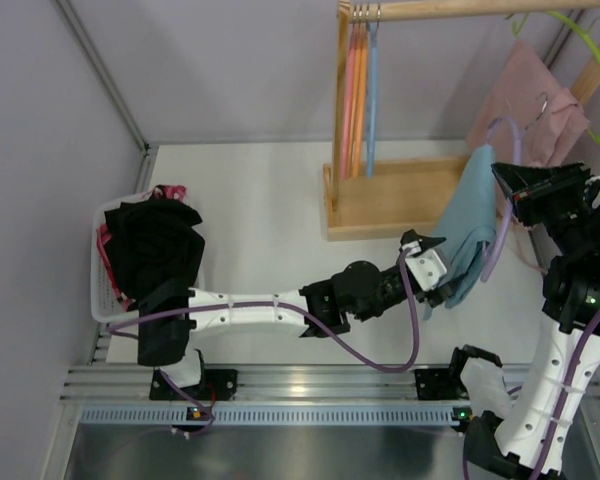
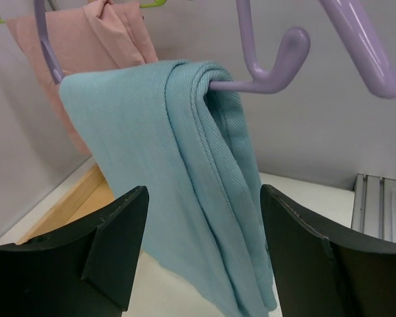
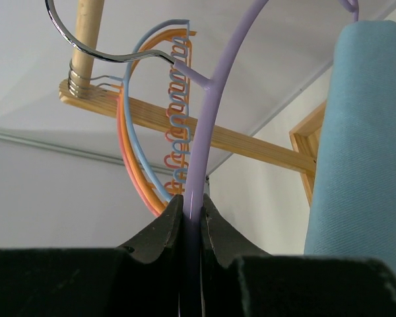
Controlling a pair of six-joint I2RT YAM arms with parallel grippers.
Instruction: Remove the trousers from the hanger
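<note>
Teal trousers (image 1: pixel 470 225) hang folded over the bar of a lilac hanger (image 1: pixel 502 135) at the right of the table. My right gripper (image 1: pixel 525 185) is shut on the hanger's thin lilac arm (image 3: pixel 211 112), which runs up from between its jaws (image 3: pixel 193 208); the trousers (image 3: pixel 356 145) fill the right of that view. My left gripper (image 1: pixel 435 275) is open around the lower part of the hanging trousers (image 2: pixel 185 172). Its left finger (image 2: pixel 119 231) stands off the cloth and its right finger (image 2: pixel 297 238) is close beside it. The hanger's hooked end (image 2: pixel 277 63) shows above.
A wooden rack (image 1: pixel 390 195) stands at the back with orange and blue hangers (image 1: pixel 358 90) on its rail. A pink garment (image 1: pixel 525 110) hangs behind the trousers. A white basket (image 1: pixel 105 280) holding dark clothes sits at the far left.
</note>
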